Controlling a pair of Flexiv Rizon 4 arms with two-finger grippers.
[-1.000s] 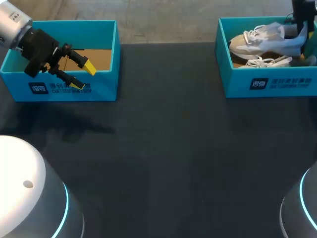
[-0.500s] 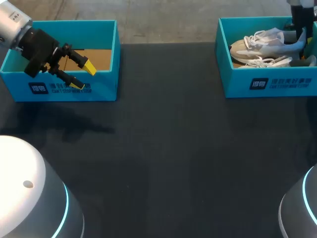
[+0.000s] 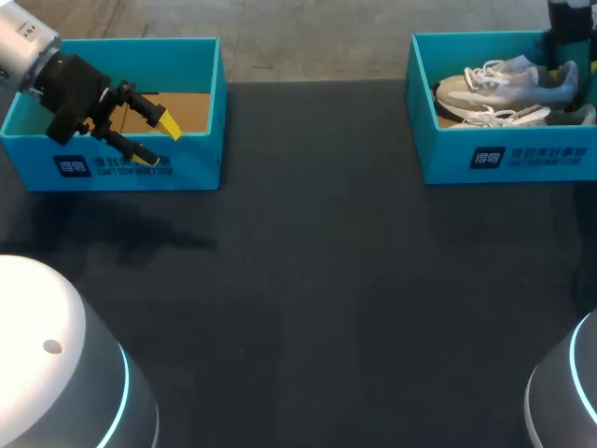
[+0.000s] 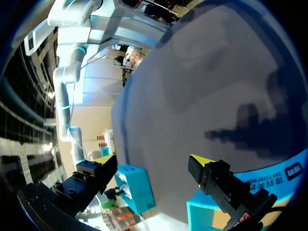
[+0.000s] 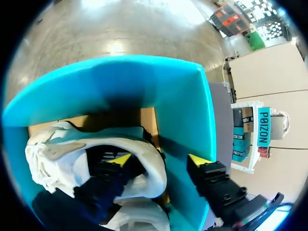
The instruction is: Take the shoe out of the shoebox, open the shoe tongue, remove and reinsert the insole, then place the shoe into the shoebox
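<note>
Head view: shoe (image 3: pixel 508 86) lies in right box (image 3: pixel 448 159), right gripper (image 5: pixel 161 160) spread astride its heel, unclamped; left gripper (image 3: pixel 157 143) spread, empty, over left box (image 3: pixel 201 166); judged either nothing begun or everything finished, cannot tell which.

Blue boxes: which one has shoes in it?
The right-hand box: white shoes lie in it. The left-hand box, by the left gripper, shows only a bare brown floor.

Shoes (image 3: pixel 508 89), seemingly two, in right-hand shoebox (image 3: pixel 504 159)
</note>
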